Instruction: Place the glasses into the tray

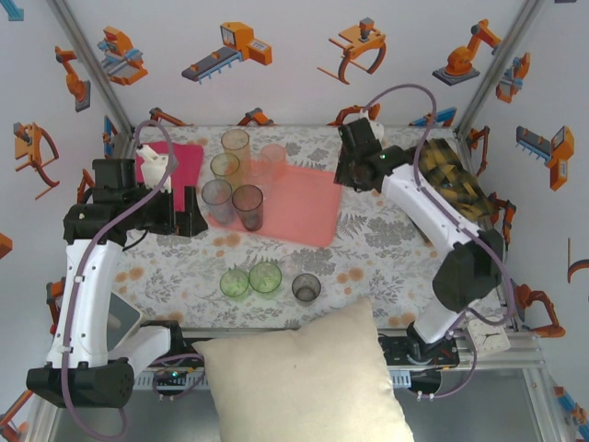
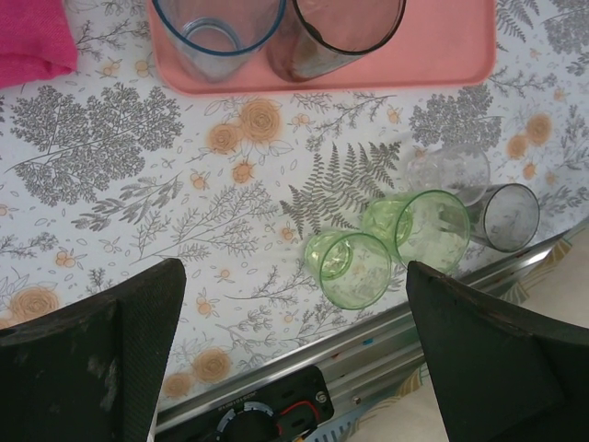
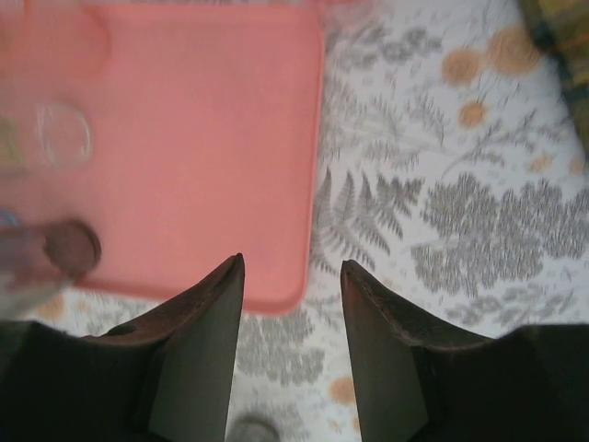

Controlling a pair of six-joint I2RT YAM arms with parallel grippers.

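The salmon-pink tray point(image 1: 308, 207) lies at the table's back centre, also in the left wrist view point(image 2: 442, 46) and the right wrist view point(image 3: 202, 138). Several glasses stand on its left part: orange point(image 1: 236, 145), pink point(image 1: 272, 158), green point(image 1: 225, 168), grey-purple point(image 1: 218, 198) and dark point(image 1: 248, 204). Near the front edge stand two green glasses point(image 1: 235, 283) point(image 1: 265, 276) and a grey one point(image 1: 306, 287); a clear glass point(image 2: 448, 170) stands beside them. My left gripper point(image 1: 189, 219) point(image 2: 293, 272) hovers open left of the tray. My right gripper point(image 1: 348, 170) point(image 3: 292, 267) is partly open and empty above the tray's right corner.
A magenta folded cloth point(image 1: 189, 157) lies at the back left, under my left arm. A yellow-and-black patterned object point(image 1: 451, 180) sits at the right edge. A cream cushion point(image 1: 304, 378) lies in front of the table's metal front rail point(image 2: 386, 331).
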